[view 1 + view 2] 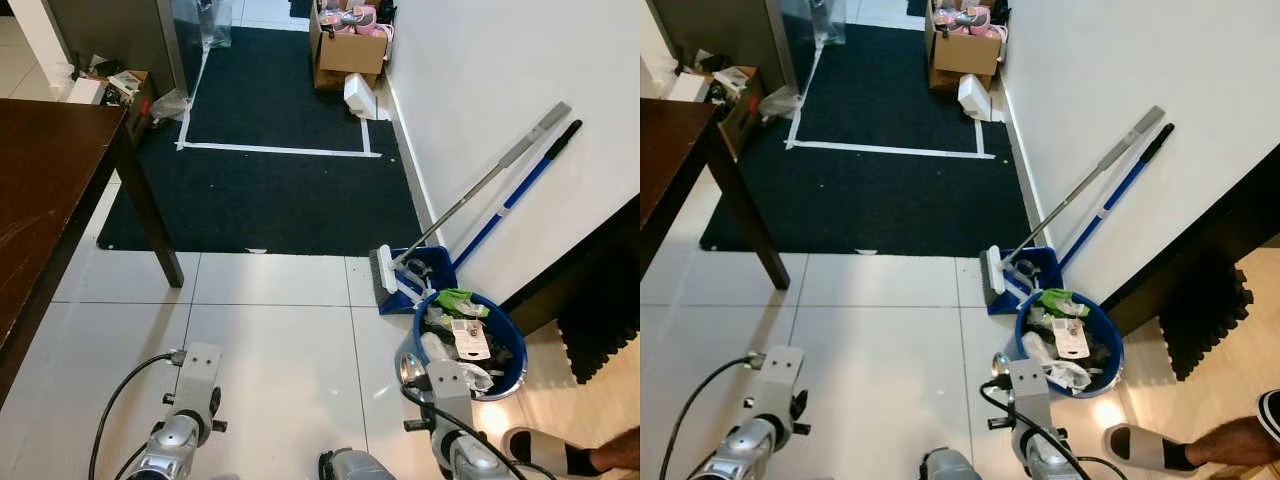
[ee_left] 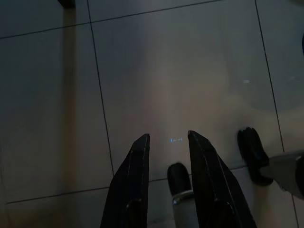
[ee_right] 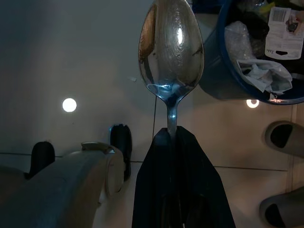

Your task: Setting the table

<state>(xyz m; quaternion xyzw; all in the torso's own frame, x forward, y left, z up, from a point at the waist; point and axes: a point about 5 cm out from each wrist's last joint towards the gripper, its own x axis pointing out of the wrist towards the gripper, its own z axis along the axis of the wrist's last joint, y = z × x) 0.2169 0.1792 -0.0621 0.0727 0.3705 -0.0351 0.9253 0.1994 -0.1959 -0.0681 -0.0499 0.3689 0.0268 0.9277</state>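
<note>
A silver spoon sticks out from my right gripper, which is shut on its handle and held high over the white tiled floor. Its shiny bowl shows beside the blue bucket, just ahead of my right wrist. My left gripper hangs over the tiles with its two black fingers open and nothing between them. The dark brown wooden table stands at my left, its corner leg just short of the rug.
A blue bucket full of rubbish stands at my right by the wall. A blue dustpan with brush and two long mop handles lean there. A black rug lies ahead, a cardboard box beyond. A person's sandalled foot is at lower right.
</note>
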